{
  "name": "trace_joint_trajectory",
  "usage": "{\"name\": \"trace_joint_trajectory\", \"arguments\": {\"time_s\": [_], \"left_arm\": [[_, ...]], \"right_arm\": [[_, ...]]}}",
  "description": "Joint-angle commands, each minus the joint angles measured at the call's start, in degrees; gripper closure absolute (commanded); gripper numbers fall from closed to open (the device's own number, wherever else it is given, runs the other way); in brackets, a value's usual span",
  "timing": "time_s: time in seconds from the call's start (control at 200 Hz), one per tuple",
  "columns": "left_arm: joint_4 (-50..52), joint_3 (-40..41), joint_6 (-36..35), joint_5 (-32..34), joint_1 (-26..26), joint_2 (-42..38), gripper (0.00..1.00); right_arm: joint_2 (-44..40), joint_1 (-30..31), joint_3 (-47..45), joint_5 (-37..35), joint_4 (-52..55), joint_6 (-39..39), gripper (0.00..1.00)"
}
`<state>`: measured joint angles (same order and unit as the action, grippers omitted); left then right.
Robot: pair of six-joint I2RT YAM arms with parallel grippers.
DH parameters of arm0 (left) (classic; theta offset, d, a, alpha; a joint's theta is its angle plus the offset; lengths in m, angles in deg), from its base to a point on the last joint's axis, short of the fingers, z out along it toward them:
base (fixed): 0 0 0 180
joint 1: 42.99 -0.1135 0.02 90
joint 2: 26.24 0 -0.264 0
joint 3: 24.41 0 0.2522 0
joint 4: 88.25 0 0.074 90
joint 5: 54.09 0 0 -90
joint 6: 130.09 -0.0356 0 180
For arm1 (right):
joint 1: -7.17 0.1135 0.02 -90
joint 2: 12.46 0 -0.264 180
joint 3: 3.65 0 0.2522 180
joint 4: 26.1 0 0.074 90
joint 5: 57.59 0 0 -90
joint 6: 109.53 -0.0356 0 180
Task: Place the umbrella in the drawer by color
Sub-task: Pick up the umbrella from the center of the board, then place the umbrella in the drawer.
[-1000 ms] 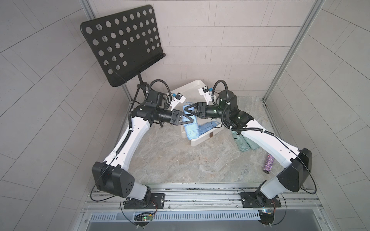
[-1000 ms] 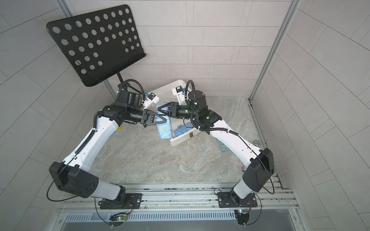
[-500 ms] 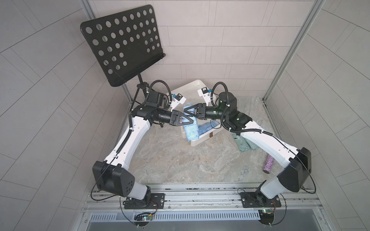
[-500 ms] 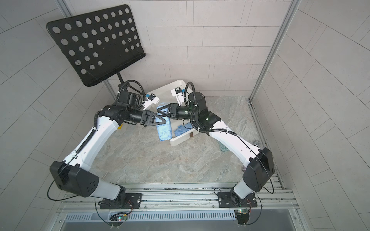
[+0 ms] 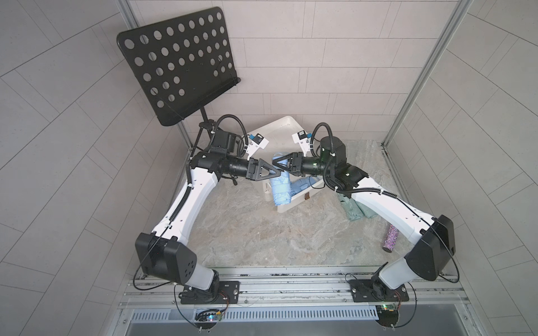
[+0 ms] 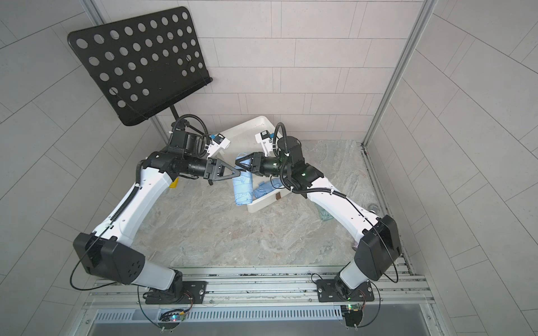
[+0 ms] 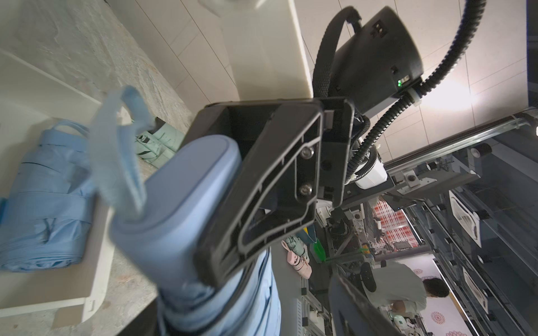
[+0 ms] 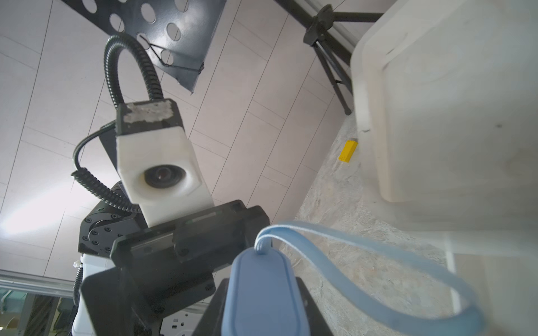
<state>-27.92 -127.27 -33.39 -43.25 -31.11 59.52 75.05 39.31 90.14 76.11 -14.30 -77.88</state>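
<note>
Change since the earlier frames: hardly any; both arms meet above the white plastic drawer (image 5: 294,203) in the same pose, and the pale blue folded fabric umbrella (image 5: 281,189) is held in the same place.
Far left: a black perforated metal music stand (image 5: 177,64) rises behind the left arm.
Left pincer (image 5: 279,172): jaws parted wide around the top of the umbrella. In the left wrist view one of its fingers (image 7: 355,308) stands clear of the fabric, and no grip shows.
Right pincer (image 5: 277,163): jaws partly closed, clamped on the flat slate-blue plastic handle (image 7: 186,203).
Umbrella: is held roughly level by that handle, its pale blue strap loop (image 7: 116,168) loose. In both top views it overlaps the drawer's left rim; I cannot tell whether it touches.
Drawer: stands open in front of the white plastic cabinet (image 5: 279,131) and holds a second pale blue folded umbrella (image 5: 304,184), lying on its side.
Right of the drawer: two mint-green folded umbrellas (image 5: 353,211) lie on the grey marbled tabletop (image 5: 262,232), partly under the right arm.
Far right: a purple glittery cylinder (image 5: 390,237) lies apart from them.
</note>
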Motion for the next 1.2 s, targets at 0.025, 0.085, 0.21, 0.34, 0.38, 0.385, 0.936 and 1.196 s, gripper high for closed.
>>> {"name": "trace_joint_trajectory", "arguments": {"time_s": [0.025,0.085,0.21,0.34,0.38,0.385,0.936,1.196], "left_arm": [[-0.58,-1.79,-1.51,3.96,-2.74,0.14,0.18],[-0.48,-1.45,-1.49,5.78,-3.58,-0.38,0.18],[-0.74,-0.65,-3.01,8.75,-4.23,-3.08,0.18],[-1.16,0.53,-5.53,13.4,-4.23,-7.02,0.18],[-1.44,0.99,-6.13,14.55,-4.19,-8.29,0.18],[-1.5,1.06,-6.15,14.68,-4.21,-8.44,0.18],[-1.74,5.52,-11.33,20.79,-5.56,-16.14,0.18],[-2.12,7.04,-11.81,19.66,-7.63,-16.32,0.18]], "right_arm": [[-4.69,-3.01,-2.52,-4.44,-0.45,-2.55,0.79],[-6.25,-4.25,-4.74,-6.37,-1.18,-3.52,0.78],[-8.93,-5.93,-8.84,-11.7,-0.8,-4.78,0.79],[-10.41,-6.61,-13.12,-18.55,-0.88,-7.21,0.79],[-10.49,-6.8,-14.55,-20.59,-1.8,-8.66,0.78],[-10.5,-6.77,-14.68,-20.77,-1.94,-8.82,0.79],[-1.52,-7.45,-17.91,-37.15,-7.94,-24.17,0.77],[4.98,-6.76,-15.12,-36.82,-10.24,-27.38,0.77]]}}
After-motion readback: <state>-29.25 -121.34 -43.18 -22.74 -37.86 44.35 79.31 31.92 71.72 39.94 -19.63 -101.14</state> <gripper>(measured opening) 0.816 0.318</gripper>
